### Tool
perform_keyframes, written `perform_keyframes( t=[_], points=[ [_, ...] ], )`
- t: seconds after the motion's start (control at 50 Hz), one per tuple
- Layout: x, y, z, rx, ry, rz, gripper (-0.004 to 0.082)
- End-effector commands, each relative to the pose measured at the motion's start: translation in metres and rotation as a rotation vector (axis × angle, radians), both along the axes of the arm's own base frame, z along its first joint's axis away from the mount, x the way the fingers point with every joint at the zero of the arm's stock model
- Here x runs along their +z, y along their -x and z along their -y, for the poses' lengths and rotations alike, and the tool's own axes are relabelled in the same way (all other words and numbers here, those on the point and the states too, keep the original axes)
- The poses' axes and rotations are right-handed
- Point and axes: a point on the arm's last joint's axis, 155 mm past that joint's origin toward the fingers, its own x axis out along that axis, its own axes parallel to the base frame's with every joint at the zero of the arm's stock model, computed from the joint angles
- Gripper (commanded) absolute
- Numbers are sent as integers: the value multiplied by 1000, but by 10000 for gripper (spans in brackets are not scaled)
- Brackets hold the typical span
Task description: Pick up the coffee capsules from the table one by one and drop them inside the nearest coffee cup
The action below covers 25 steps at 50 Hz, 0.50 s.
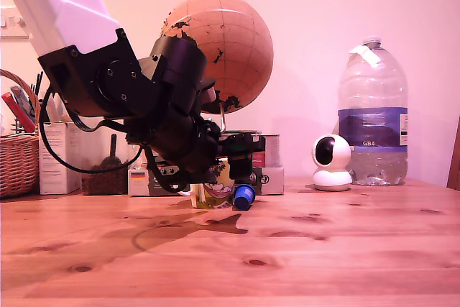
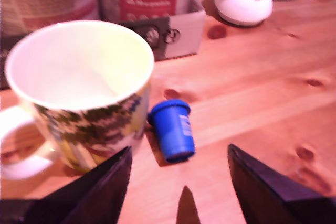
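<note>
A blue capsule (image 2: 172,129) lies on the table (image 2: 273,93) just beside the cup (image 2: 79,93), the gripper (image 2: 178,182) hovering, jaws spread.

1. My gripper (image 2: 178,182) showed black fingers (image 2: 100,192).
2. The capsule (image 2: 172,129) was bright blue, with a pale label strip on its side.
3. The cup (image 2: 79,93) had a pale cream inside, a white handle, and a yellow-green cartoon print with dark patches (blurred, so I couldn't read the drawing).
4. The table (image 2: 273,93) was light brown pine with visible grain and dark knots.
5. The small camera (image 1: 331,162) was white with a black face.
6. The globe (image 1: 226,48) was terracotta with dark landmasses.
</note>
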Motion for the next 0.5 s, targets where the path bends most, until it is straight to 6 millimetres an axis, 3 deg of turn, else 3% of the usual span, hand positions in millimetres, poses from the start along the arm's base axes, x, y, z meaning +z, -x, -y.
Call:
perform_keyframes(
  t=[0.0, 0.48],
  points=[
    [17, 0, 8, -9, 22, 35, 520],
    [12, 2, 16, -4, 63, 34, 520]
  ],
)
